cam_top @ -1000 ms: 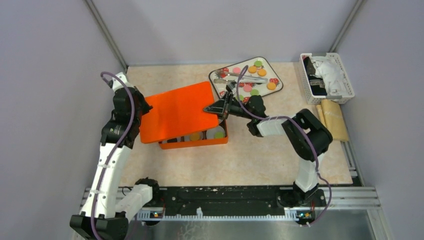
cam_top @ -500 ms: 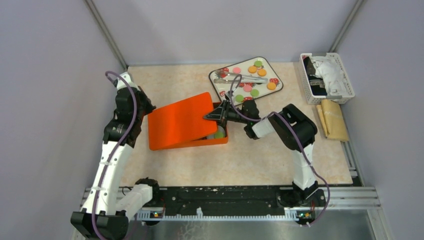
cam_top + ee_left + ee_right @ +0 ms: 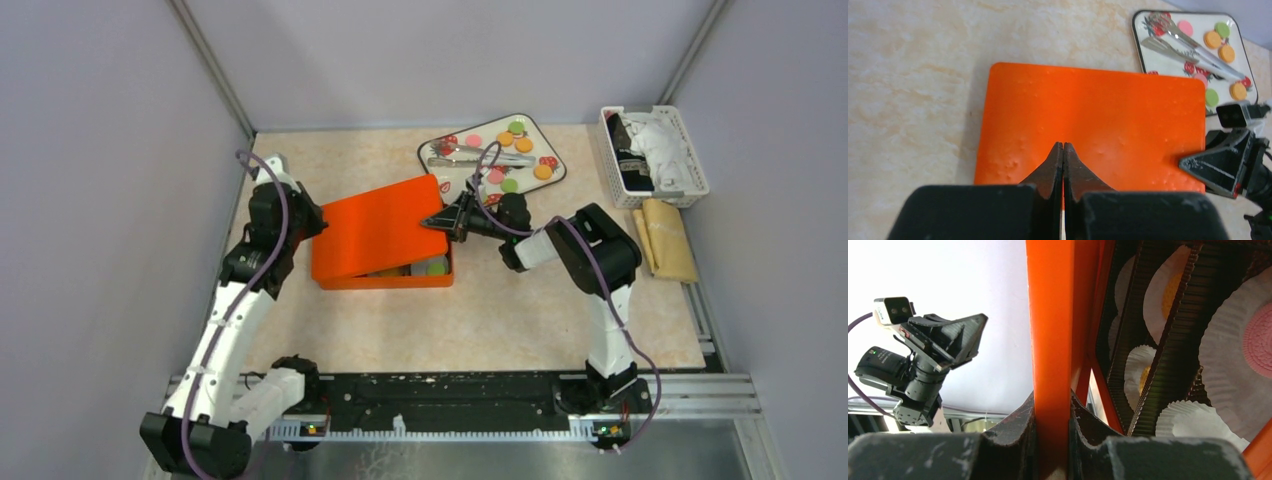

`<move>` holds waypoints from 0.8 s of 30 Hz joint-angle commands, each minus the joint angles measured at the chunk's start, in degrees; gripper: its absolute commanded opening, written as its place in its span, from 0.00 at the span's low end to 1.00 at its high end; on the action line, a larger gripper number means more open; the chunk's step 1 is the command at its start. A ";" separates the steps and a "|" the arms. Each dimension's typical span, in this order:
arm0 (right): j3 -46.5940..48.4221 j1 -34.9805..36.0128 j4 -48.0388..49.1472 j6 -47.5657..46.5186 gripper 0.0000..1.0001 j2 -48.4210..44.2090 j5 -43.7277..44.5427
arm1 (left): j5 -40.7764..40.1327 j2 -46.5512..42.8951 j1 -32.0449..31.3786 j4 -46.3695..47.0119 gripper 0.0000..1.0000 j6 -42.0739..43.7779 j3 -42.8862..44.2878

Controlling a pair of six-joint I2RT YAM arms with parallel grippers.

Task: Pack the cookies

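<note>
An orange lid lies tilted over the orange box, covering most of it. My right gripper is shut on the lid's right edge, with the lid clamped between both fingers of the gripper. My left gripper is shut with nothing in it, and its tips sit over the lid at its left side. Cookies show in the box under the lid's front edge. One pink cookie lies in a white paper cup. More cookies lie on the tray.
Metal tongs lie across the strawberry-print tray. A white basket of cloths stands at the far right, with a tan roll in front of it. Grey walls close in on both sides.
The lid has shifted right and dropped lower over the box, hiding more of it. My left arm moved right with the lid's left edge. The right gripper kept its hold.
</note>
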 commanded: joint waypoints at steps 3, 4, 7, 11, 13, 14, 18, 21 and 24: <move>-0.35 -0.85 5.44 -2.02 0.00 1.63 -1.04 | 0.54 0.53 -9.15 10.02 0.00 -1.94 -5.85; -0.73 -0.96 5.73 -1.98 0.00 1.89 -1.05 | 0.05 1.23 -10.88 11.55 0.00 -2.20 -6.67; -1.66 -1.61 7.78 -1.32 0.00 2.79 -1.12 | 1.89 3.31 -14.11 17.16 0.00 -2.80 -9.63; -2.16 -2.61 9.45 -0.63 0.00 4.33 -2.24 | 4.02 5.27 -14.19 25.82 0.00 -4.53 -16.21; -2.68 -2.97 10.25 -0.42 0.00 5.06 -2.45 | 4.16 6.28 -14.19 28.03 0.00 -3.94 -17.69; -3.11 -3.16 10.77 -0.21 0.00 5.36 -2.46 | 4.14 6.93 -14.19 29.20 0.00 -3.80 -17.77; -4.39 -4.06 12.78 0.57 0.00 5.86 -2.61 | 3.74 8.37 -14.19 29.58 0.00 -3.56 -17.40; -4.80 -4.31 12.31 -0.07 0.00 5.86 -2.90 | 3.54 8.68 -14.19 29.64 0.00 -3.16 -17.44; -5.24 -4.44 11.45 -1.23 0.00 5.87 -3.11 | 3.66 9.15 -14.19 29.79 0.00 -3.05 -17.63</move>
